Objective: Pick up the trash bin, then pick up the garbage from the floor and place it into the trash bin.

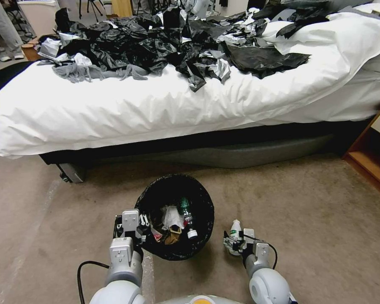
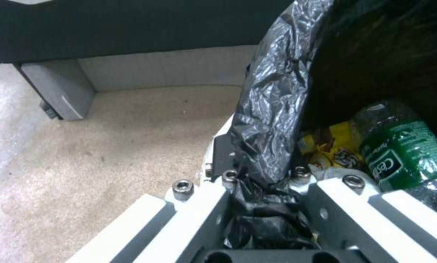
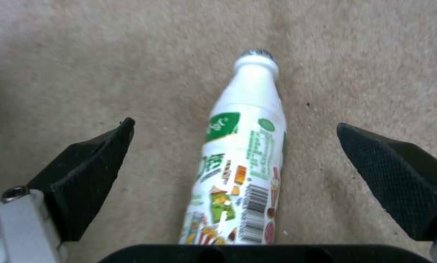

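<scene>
Your left tool (image 2: 264, 190) pinches the black-bagged rim of the trash bin (image 1: 175, 192), which is held up off the floor (image 1: 304, 211). Inside, just past that tool, lie a green-labelled bottle (image 2: 403, 157) whose print starts "Ce", and a yellow wrapper (image 2: 330, 146). Your right tool (image 3: 235, 153) is spread wide around a white bottle (image 3: 243, 153) lying on the carpet; its green label text is unreadable.
</scene>
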